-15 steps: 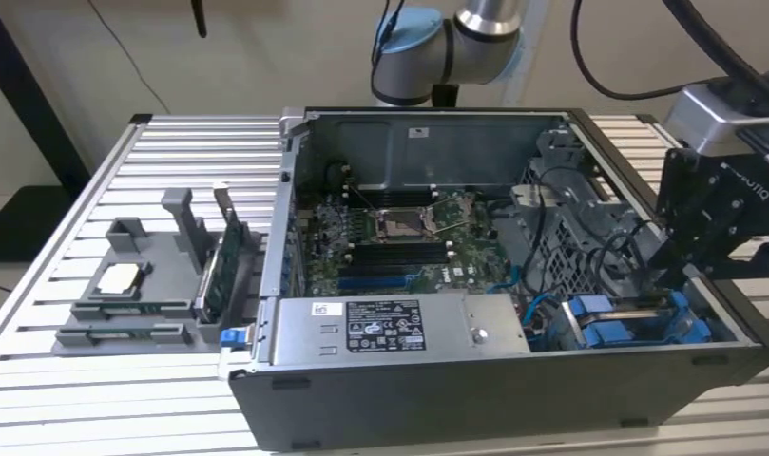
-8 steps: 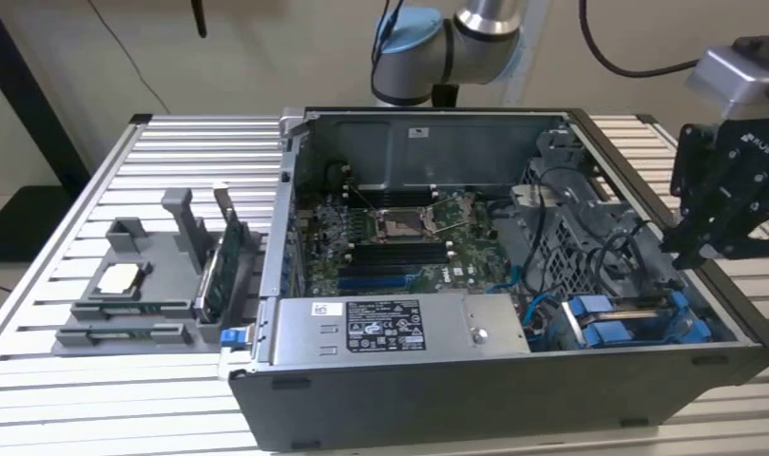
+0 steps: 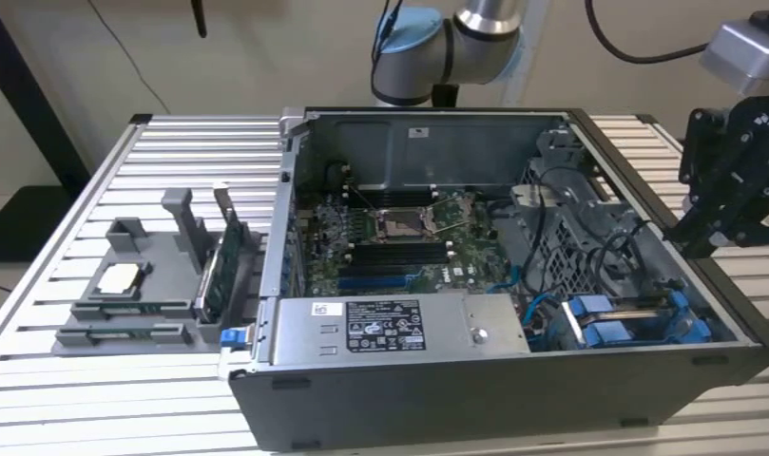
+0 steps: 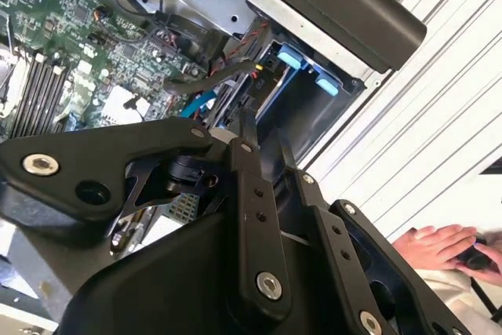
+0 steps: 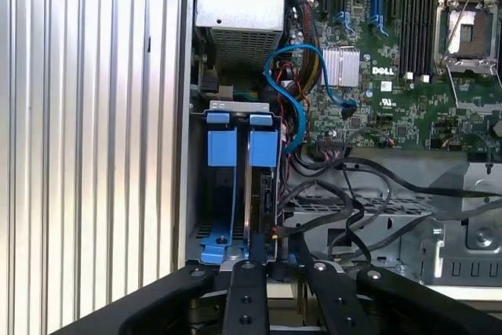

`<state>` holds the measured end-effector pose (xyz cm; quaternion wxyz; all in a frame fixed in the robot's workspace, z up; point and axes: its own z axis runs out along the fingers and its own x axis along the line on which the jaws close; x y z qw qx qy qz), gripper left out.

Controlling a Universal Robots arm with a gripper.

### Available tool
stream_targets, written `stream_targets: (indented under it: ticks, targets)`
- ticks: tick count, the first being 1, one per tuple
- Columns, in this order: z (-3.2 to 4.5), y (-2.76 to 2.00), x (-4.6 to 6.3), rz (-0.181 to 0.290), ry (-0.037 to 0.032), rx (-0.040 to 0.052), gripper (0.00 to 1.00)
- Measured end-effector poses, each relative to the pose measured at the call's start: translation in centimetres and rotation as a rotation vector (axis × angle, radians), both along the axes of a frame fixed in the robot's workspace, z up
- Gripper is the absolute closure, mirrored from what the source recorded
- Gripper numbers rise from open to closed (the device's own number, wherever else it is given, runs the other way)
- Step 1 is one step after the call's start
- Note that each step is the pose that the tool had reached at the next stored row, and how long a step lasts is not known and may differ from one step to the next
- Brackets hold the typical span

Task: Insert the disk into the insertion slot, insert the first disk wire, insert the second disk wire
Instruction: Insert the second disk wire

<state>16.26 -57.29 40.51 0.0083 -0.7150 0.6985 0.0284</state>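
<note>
Black linkage along the near edge of both wrist views: that's my gripper (image 5: 276,249), fingers (image 5: 243,288) standing a narrow gap apart, with dark metal showing between them. In the exterior view I'm hanging over the rim of the open computer case (image 3: 486,408) on the exterior view's right, above the corner with the blue plastic.

And there it is: the insertion slot (image 5: 235,194), dark grey metal with bright blue rails, straight beyond my fingertips in the first wrist view. Two blue tabs sit side by side at its far end, a grey plate runs between them, and another blue piece lies at the near end. Whether the disk sits inside those rails, I cannot tell.

Just beside the slot, a blue cable (image 5: 292,92) loops toward the motherboard (image 5: 408,107). A bundle of black cables (image 5: 345,209) sprawls over the grey metal next to the bay. The boxy grey power supply (image 3: 397,328) lies along the case's near wall in the exterior view, beside the slot.

Out on the slatted metal table (image 3: 105,408), on the exterior view's left, a grey fixture (image 3: 130,313) carries a green card (image 3: 220,271) standing on edge. In the second wrist view a person's hand (image 4: 435,242) shows beyond the slats, well apart from the case.
</note>
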Motion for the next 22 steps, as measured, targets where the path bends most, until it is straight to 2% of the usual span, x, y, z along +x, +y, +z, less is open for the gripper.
stream_targets:
  ticks: [12, 22]
  targets:
    - [0.01, 0.15, 0.72, 0.0, 0.0, -0.0002, 0.74]
    - [0.01, 0.16, 0.81, 0.0, 0.0, -0.0002, 0.74]
